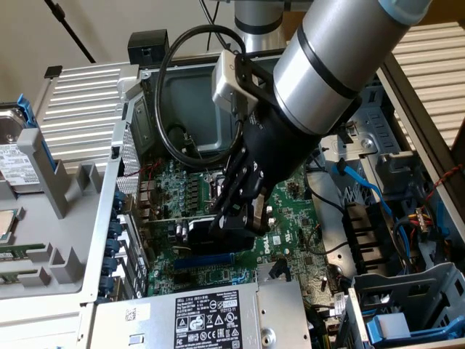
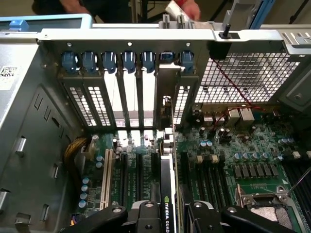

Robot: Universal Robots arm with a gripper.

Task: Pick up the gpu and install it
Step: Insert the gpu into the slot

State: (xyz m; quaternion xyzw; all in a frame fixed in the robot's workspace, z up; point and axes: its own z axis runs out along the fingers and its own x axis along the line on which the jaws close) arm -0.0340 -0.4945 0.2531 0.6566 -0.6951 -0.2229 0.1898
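The gpu stands on edge between my fingers, its black cooler label facing up. Its silver end bracket runs up against the case's rear slot openings. My gripper is shut on the gpu, with one black finger on each side of it. In the exterior view the gripper reaches down into the open computer case. There the gpu sits low over the green motherboard, just above a blue expansion slot. Whether the card's edge is seated in a slot is hidden.
Blue slot latches line the case's rear wall. The power supply lies at the front, with blue cables and a drive cage on the exterior view's right. A processor socket and memory slots sit nearby. A person's hand is beyond the case.
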